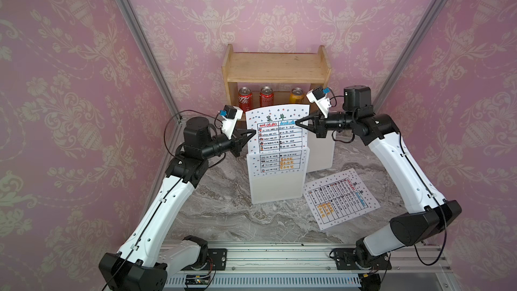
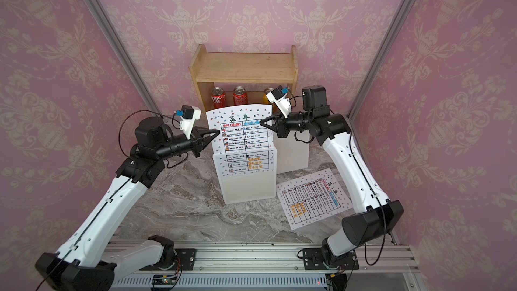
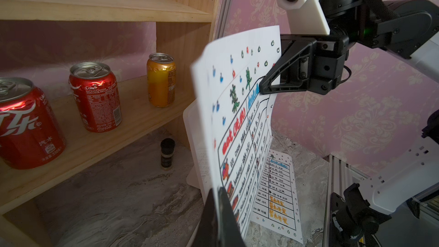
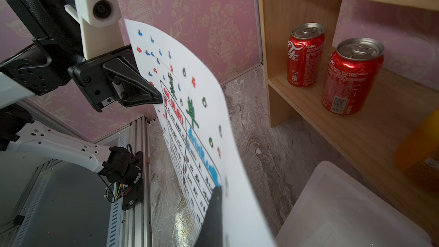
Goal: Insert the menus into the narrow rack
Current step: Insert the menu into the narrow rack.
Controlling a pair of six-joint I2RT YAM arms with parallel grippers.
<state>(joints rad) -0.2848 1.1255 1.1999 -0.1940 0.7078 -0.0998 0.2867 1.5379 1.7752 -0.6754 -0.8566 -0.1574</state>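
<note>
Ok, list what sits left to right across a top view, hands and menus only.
left hand → upright menu pinched between both hands → right hand → flat menu on the table.

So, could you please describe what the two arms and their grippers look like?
Both the left arm and the right arm have white shells with black joints, and a thin black cable is clipped along each. The left gripper and the right gripper are black and triangular, tapering to a point. Above each sits a white camera housing with a small blue part.
</note>
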